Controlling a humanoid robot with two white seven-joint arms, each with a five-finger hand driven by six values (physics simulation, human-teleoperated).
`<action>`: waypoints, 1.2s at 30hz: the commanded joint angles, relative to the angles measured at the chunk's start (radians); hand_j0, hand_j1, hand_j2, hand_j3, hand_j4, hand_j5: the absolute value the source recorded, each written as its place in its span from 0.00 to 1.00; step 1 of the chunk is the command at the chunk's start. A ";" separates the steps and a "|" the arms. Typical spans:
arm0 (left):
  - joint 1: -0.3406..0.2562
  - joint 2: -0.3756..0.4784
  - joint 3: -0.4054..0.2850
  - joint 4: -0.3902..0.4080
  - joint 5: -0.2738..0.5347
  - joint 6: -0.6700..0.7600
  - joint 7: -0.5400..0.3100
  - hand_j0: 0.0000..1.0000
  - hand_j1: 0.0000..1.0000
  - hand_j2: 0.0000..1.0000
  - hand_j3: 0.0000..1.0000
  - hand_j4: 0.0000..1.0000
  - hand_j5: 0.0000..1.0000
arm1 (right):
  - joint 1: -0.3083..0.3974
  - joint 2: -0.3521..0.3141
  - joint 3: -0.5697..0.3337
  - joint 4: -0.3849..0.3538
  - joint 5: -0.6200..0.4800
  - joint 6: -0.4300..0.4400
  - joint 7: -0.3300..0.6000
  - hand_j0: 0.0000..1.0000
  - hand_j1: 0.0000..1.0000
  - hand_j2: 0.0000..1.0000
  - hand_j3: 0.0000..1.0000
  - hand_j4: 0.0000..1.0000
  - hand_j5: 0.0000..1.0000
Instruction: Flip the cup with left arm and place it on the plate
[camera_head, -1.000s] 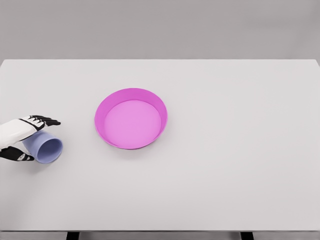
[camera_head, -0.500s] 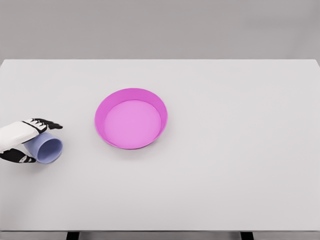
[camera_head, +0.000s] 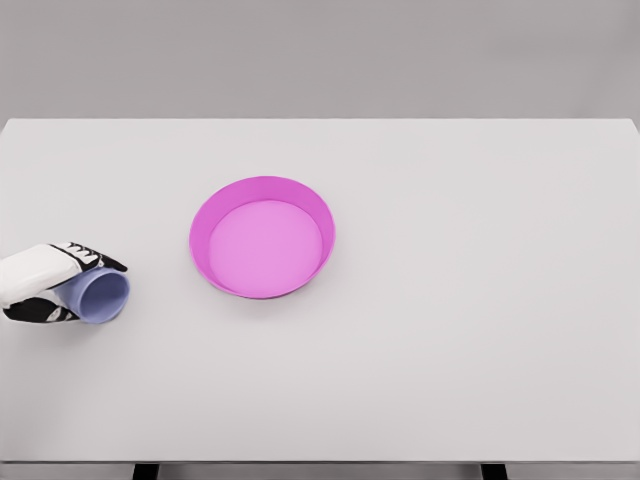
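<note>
A pale blue cup (camera_head: 100, 297) lies on its side at the table's left edge, its open mouth facing right and toward me. My left hand (camera_head: 72, 283) wraps around the cup's body: fingers (camera_head: 97, 258) curl over the top and the thumb (camera_head: 45, 313) presses below. The hand hides the cup's base. A magenta plate (camera_head: 262, 237) with a raised rim sits left of the table's centre, about a hand's width to the right of the cup. The right arm does not show.
The white table (camera_head: 450, 300) spans the whole view, with its front edge near the bottom of the picture. Nothing else stands on it besides the cup and the plate.
The left hand's fingers have curled down over the cup and closed on it. The cup has shifted slightly to the right and up.
</note>
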 joint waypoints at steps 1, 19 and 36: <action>-0.002 0.000 0.003 -0.003 0.007 -0.001 0.000 0.76 0.76 0.76 0.76 0.76 0.76 | 0.000 0.000 0.000 0.001 0.000 0.000 0.000 1.00 1.00 1.00 1.00 1.00 1.00; -0.015 -0.027 0.021 -0.038 0.242 -0.009 0.011 0.78 0.78 0.78 0.78 0.78 0.78 | 0.000 0.000 0.000 0.001 0.000 0.000 0.000 1.00 1.00 1.00 1.00 1.00 1.00; -0.020 -0.075 0.044 -0.075 0.449 -0.009 0.011 0.78 0.78 0.78 0.78 0.78 0.78 | 0.000 0.000 0.000 0.001 0.000 0.000 0.000 1.00 1.00 1.00 1.00 1.00 1.00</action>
